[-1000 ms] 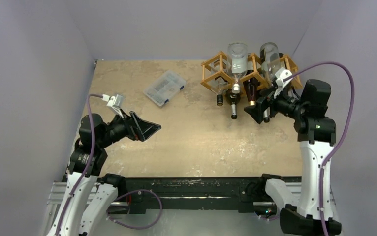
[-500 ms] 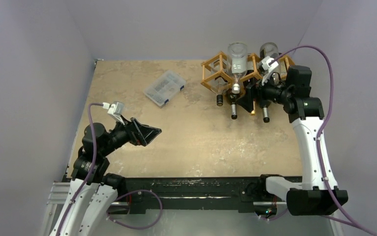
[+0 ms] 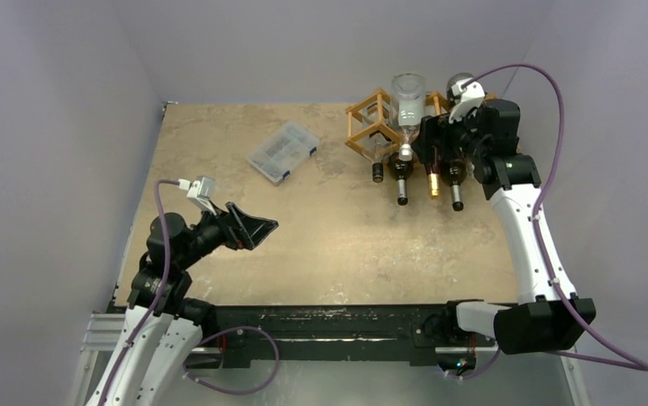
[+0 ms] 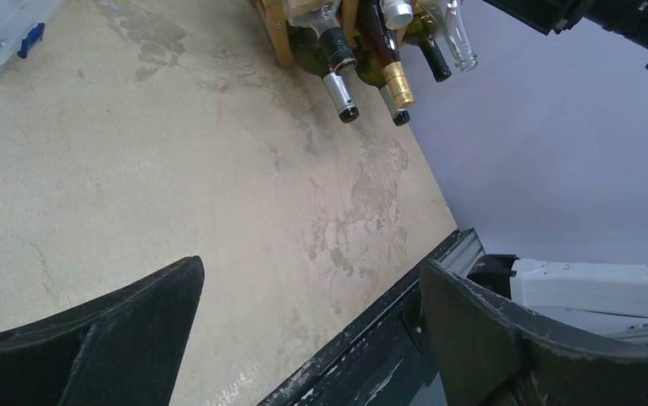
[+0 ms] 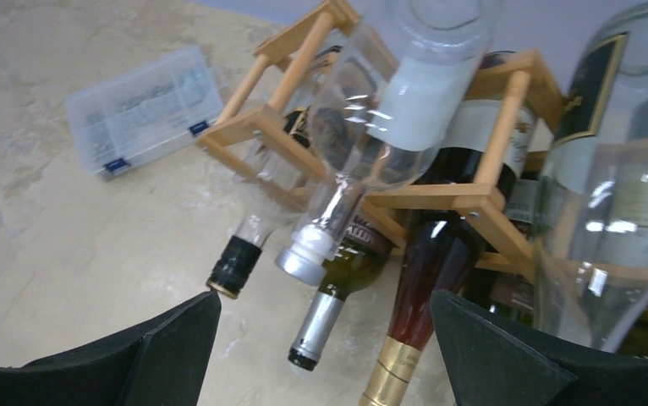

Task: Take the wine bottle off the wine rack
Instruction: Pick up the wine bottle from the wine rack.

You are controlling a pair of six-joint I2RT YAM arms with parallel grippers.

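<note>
Approach step: the right pincer [image 5: 321, 334], spread wide and empty, faces the wine rack [image 5: 469, 200]; next it must close on a wine bottle [image 5: 429, 258] neck.

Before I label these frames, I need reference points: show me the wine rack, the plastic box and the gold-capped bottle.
wine rack [image 5: 439, 196]: right wrist view, front horizontal rod.
plastic box [image 3: 282, 150]: top view, middle of the lid.
gold-capped bottle [image 5: 432, 262]: right wrist view, amber neck above the foil.

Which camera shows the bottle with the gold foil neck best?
The right wrist view: the gold-necked bottle sits close and central, lying in the wine rack. The top external view shows it small; the left wrist view catches only its neck at the top edge.
</note>
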